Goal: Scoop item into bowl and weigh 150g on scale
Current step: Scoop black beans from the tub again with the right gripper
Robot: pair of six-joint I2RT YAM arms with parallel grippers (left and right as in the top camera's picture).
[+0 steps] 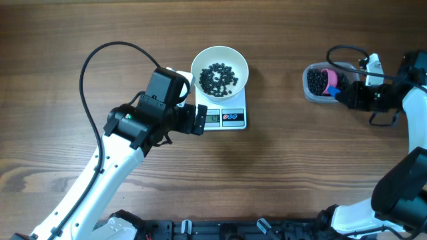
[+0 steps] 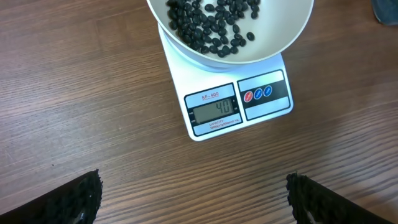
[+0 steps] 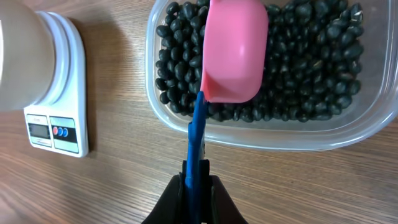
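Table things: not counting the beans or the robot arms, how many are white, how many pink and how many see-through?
White: 2, the bowl and the scale
Pink: 1, the scoop
See-through: 1, the tub
Total: 4

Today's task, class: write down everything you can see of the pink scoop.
The scoop has a smooth pink cup, plastic by its look, with rounded corners, on a thin blue handle. The right gripper is shut on the handle's end. The cup is over the beans in the clear tub; no beans show on it. Whether it touches them cannot be told.
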